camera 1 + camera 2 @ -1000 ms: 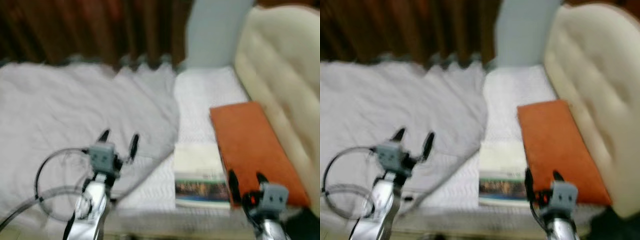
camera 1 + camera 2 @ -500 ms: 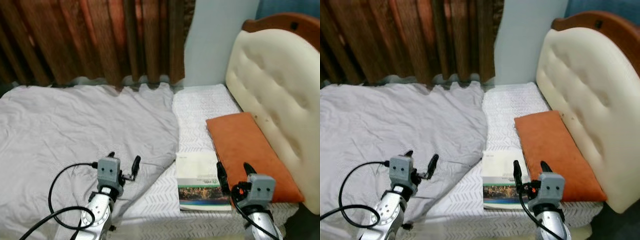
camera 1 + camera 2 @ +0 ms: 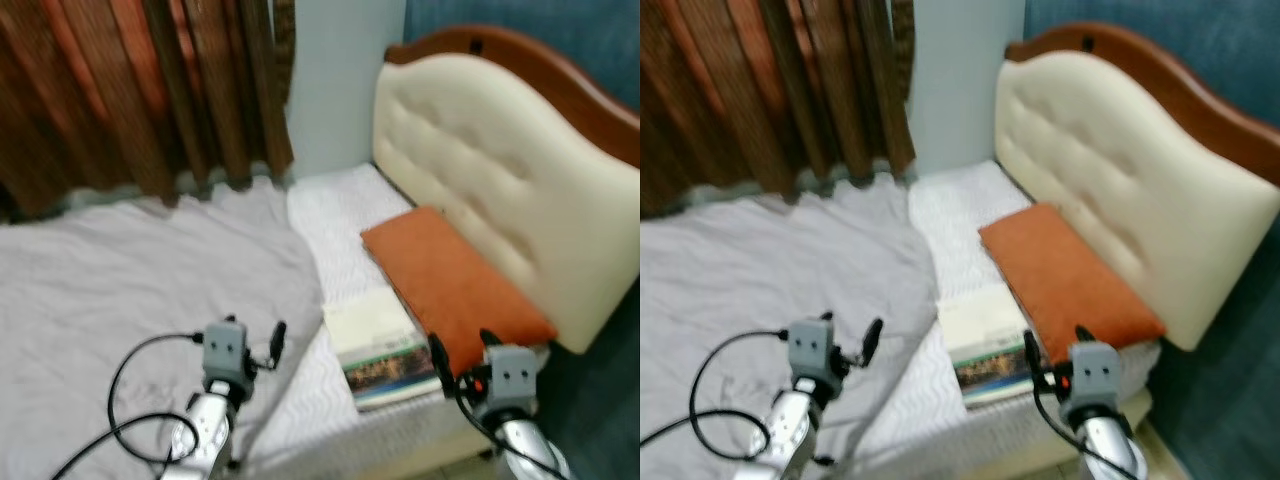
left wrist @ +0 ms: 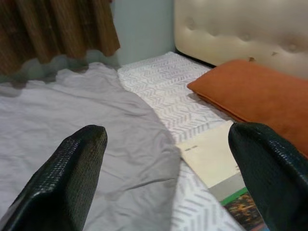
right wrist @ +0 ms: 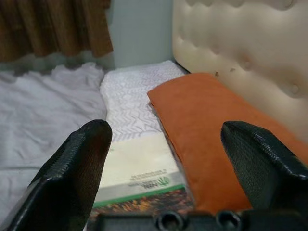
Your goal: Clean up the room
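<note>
Book [image 3: 378,345] lies flat on the bed [image 3: 330,215], touching the orange pillow [image 3: 450,280] at its 3 o'clock side and just beside the grey blanket's [image 3: 130,290] edge at 9. The right gripper [image 3: 466,347] hovers, fingers spread and empty, over the book's near corner; the left gripper [image 3: 255,336], also spread and empty, hangs above the blanket. Likely risk: a flat book offers little edge, so fingers may dig into the mattress or snag the pillow instead. The padded headboard [image 3: 500,190] stands at 2 o'clock, curtains [image 3: 130,90] at 11.
</note>
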